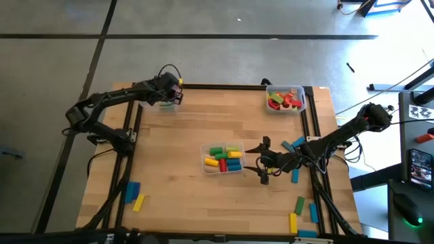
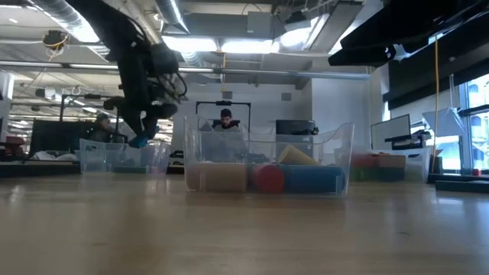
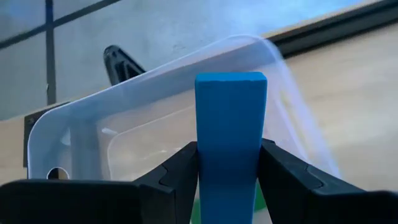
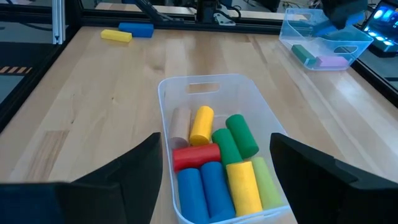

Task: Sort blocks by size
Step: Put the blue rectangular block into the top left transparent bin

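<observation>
Fingers (image 3: 180, 171) of the left gripper (image 1: 171, 91) are part-way closed, pinching a flat blue wooden block (image 3: 230, 140) upright between them, above a clear plastic bin (image 1: 165, 103) at the table's far left corner; this bin holds a teal piece and a pale pink piece (image 4: 334, 61). Fingers (image 4: 134, 165) of the right gripper (image 1: 264, 160) are spread wide with nothing between them, level with the table and pointing at the centre bin.

Light wooden table (image 1: 183, 142) with black rails along its edges.

Clear plastic bin in the centre (image 1: 223, 158), just beside the right gripper: short round stubs lying side by side, two blue, two yellow, two dark green, one light green, one red, one bare wood (image 4: 180, 124).

Clear plastic bin at the far right corner (image 1: 285, 98): mostly red pieces, some green and yellow, shapes too small to tell.

Loose blocks on the table:
- blue bar (image 1: 132, 191) and yellow bar (image 1: 139, 202), touching, near left corner.
- green (image 1: 300, 204), yellow (image 1: 293, 223) and blue (image 1: 314, 213) bars, plus another blue one (image 1: 306, 234), near right corner.
- blue pieces (image 1: 293, 144) beside the right arm.

Low view: a person (image 2: 225, 120) sits in the room behind the table.
</observation>
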You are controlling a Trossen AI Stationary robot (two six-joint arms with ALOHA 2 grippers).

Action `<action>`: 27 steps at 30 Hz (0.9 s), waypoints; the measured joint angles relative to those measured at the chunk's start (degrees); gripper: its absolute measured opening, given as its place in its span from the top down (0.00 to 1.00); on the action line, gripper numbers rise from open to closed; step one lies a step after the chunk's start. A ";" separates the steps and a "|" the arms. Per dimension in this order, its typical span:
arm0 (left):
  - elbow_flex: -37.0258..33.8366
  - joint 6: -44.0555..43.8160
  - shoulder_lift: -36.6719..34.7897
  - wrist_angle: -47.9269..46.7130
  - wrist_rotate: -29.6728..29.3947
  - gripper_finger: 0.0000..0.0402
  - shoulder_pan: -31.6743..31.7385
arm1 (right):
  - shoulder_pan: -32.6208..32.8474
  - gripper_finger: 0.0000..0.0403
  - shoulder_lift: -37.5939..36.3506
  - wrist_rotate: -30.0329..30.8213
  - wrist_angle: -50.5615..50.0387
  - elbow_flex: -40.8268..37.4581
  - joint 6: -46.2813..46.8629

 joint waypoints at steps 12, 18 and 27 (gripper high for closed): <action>-0.04 -2.65 5.22 1.88 3.86 0.64 5.02 | 0.00 0.29 0.00 -0.04 -1.36 0.00 0.16; -0.04 -1.27 6.14 2.57 3.88 0.64 5.02 | 0.00 0.29 0.00 -0.02 -1.38 0.00 0.34; -0.04 0.08 6.10 2.53 3.86 0.64 4.99 | 0.00 0.29 0.00 -0.02 -1.46 0.00 0.46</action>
